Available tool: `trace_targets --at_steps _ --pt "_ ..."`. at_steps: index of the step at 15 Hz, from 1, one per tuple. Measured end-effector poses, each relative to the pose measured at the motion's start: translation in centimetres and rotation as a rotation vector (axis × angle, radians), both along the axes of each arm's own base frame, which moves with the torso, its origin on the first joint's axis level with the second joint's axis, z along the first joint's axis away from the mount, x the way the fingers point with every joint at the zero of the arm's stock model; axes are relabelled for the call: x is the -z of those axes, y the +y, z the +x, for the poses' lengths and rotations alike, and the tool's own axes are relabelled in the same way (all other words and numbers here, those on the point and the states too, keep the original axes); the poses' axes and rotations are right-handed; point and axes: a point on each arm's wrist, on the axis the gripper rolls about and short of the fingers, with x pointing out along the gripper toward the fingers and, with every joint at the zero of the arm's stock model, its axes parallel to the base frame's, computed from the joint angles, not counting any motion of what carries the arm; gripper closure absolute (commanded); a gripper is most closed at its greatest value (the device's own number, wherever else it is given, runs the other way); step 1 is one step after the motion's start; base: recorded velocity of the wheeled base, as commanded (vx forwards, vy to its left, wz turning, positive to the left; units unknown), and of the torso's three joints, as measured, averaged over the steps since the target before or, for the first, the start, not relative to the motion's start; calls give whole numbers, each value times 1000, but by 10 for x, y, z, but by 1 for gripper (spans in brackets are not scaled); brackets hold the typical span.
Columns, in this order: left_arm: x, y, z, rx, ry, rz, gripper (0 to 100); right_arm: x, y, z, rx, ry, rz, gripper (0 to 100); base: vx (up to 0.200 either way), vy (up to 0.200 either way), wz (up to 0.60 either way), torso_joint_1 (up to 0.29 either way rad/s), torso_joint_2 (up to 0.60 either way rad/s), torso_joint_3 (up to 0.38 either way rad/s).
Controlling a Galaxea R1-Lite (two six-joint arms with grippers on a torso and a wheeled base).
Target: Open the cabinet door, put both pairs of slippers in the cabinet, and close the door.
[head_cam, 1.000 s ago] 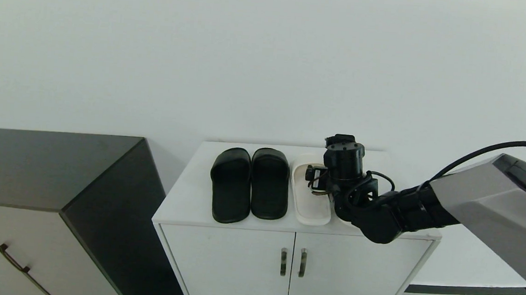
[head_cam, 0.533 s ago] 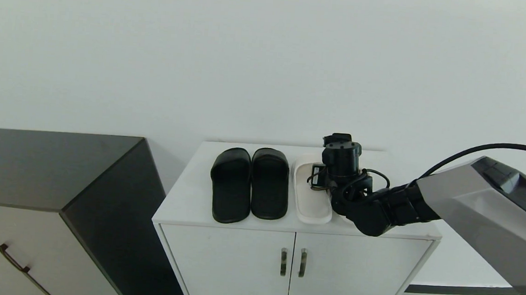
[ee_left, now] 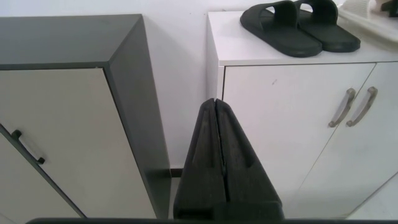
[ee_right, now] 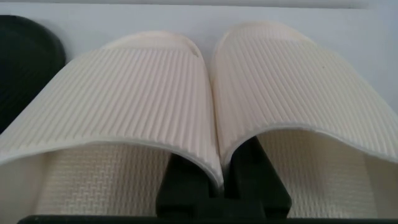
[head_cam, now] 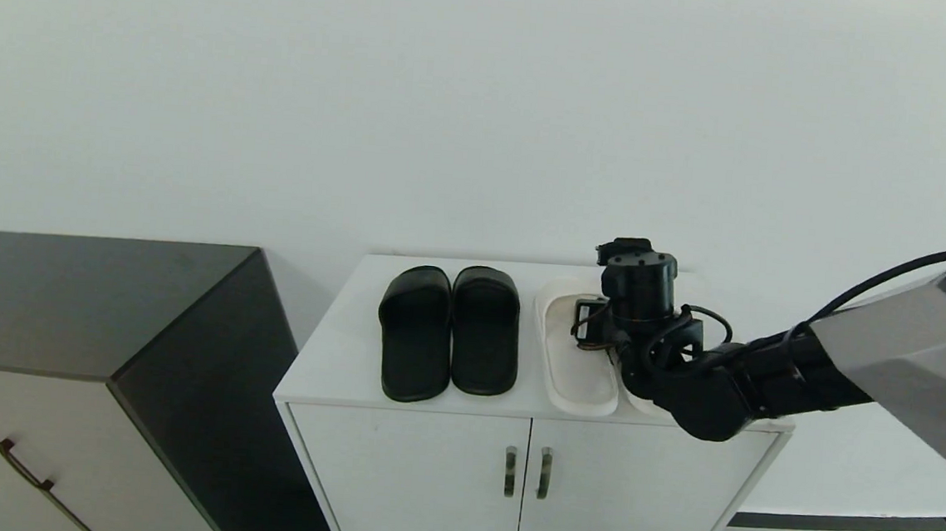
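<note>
Dark grey on its top and side, one cabinet stood at the far left, just beside the white cabinet. The left gripper hung in front of the gap between them, its fingers pressed flat together on nothing. The white cabinet's two doors were shut, with two handles side by side at the middle seam, so its inside was hidden.

On its top lay two pairs, four slippers in all. The black slippers sat left of centre, touching each other. Their heels were near the front edge, and a bare strip of top lay to their left. A narrow gap parted them from the white slippers, whose heels also neared the front edge. The right gripper had one finger under each white strap, pinching the two inner strap walls together.
</note>
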Motion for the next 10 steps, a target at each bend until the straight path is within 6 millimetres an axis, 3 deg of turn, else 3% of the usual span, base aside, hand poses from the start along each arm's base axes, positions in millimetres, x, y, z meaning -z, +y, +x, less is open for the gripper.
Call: trace_targets --at_steps 3,8,10 --pt "0 0 0 0 0 0 100 -17 -6 -47 -139 29 7 100 0 0 0 0 0 0" --pt "0 0 0 1 0 0 100 -31 -35 -151 -542 112 42 100 0 0 0 0 0 0" --pt "0 0 0 1 0 0 100 -31 -49 -175 -647 133 57 100 0 0 0 0 0 0"
